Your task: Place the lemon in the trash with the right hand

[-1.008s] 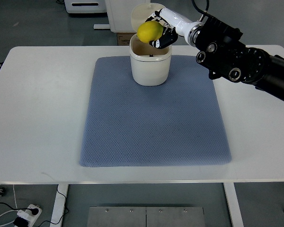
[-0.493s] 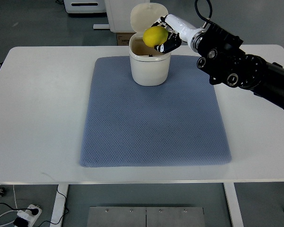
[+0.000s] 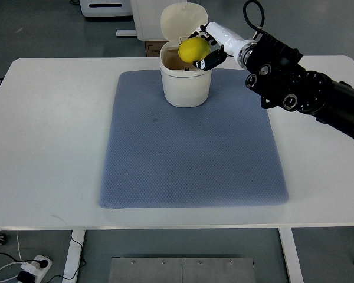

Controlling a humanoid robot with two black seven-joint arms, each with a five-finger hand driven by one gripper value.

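Note:
A yellow lemon (image 3: 192,50) is held in my right hand (image 3: 204,49), just above the open mouth of a cream trash bin (image 3: 185,84). The bin stands at the far edge of a blue-grey mat (image 3: 192,144), and its lid (image 3: 178,17) is tipped up behind it. The hand's fingers (image 3: 203,61) are curled around the lemon's right side and reach over the bin's right rim. The right arm (image 3: 301,88) comes in from the right edge. The left arm is not in view.
The white table (image 3: 53,135) carries the mat. Behind the table there is a cardboard box (image 3: 151,47) and white equipment on the floor. A power strip (image 3: 32,268) lies under the table's front left.
The right hand has lowered the lemon a little, from above the bin's far rim to just over the bin's opening. The bin and mat have not moved.

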